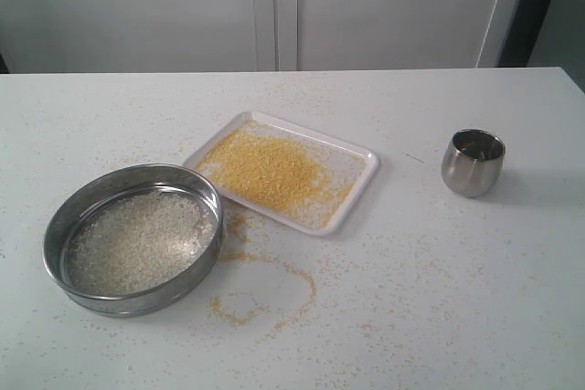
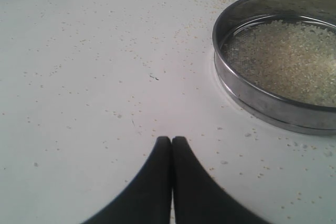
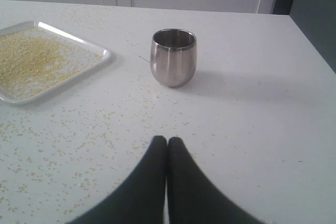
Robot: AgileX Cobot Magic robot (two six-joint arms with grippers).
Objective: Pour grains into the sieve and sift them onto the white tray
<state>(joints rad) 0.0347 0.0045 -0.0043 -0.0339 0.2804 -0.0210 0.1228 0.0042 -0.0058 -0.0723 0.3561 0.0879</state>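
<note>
The round steel sieve (image 1: 133, 238) stands on the table at the left, with pale rice-like grains (image 1: 137, 242) lying on its mesh. Beside it, the white tray (image 1: 356, 191) holds a spread of golden-yellow meal (image 1: 270, 173). In the left wrist view the sieve (image 2: 273, 103) stands off to one side of my left gripper (image 2: 171, 140), which is shut and empty. My right gripper (image 3: 167, 140) is also shut and empty, and the white tray (image 3: 100, 62) shows beyond it. Neither gripper appears in the exterior view.
A small steel cup (image 1: 473, 163) stands upright to the right of the tray and straight beyond my right gripper, cup (image 3: 174, 57). Yellow meal (image 1: 265, 289) lies spilled in arcs on the table in front of the tray. Loose grains are scattered across the white tabletop.
</note>
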